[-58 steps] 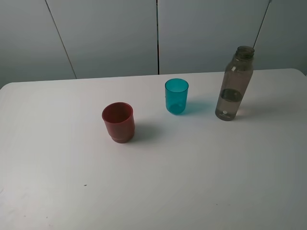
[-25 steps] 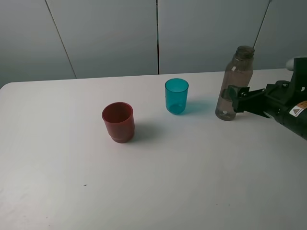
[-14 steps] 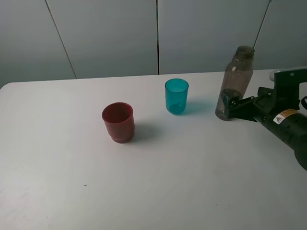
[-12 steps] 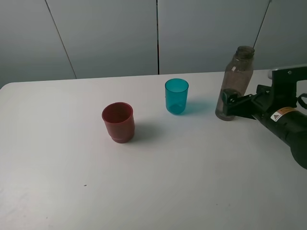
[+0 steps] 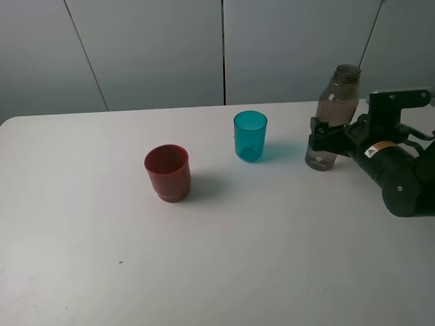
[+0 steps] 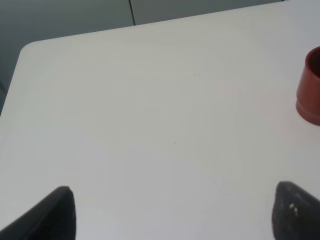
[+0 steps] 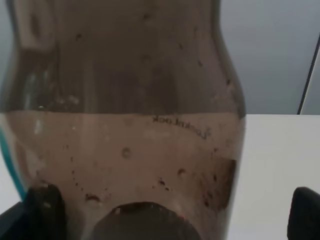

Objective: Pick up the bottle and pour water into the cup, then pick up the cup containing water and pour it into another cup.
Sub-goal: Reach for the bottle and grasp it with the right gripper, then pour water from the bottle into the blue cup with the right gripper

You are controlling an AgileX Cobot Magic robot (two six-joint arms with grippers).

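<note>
1. The right arm reaches in low from the right; its gripper [image 5: 325, 137] straddles the upright bottle's [image 5: 338, 102] lower half, fingers apart.
2. The left gripper [image 6: 177, 215] hovers above the table [image 5: 272, 258], fingers apart.

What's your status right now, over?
Right hand open, straddling tall smoky grey-brown plastic bottle, upright on white table. Left hand open, empty. Nothing between bottle and translucent teal plastic cup.

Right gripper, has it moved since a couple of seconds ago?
Yes. The right gripper came in from the view's right edge, leftward up to the bottle.
</note>
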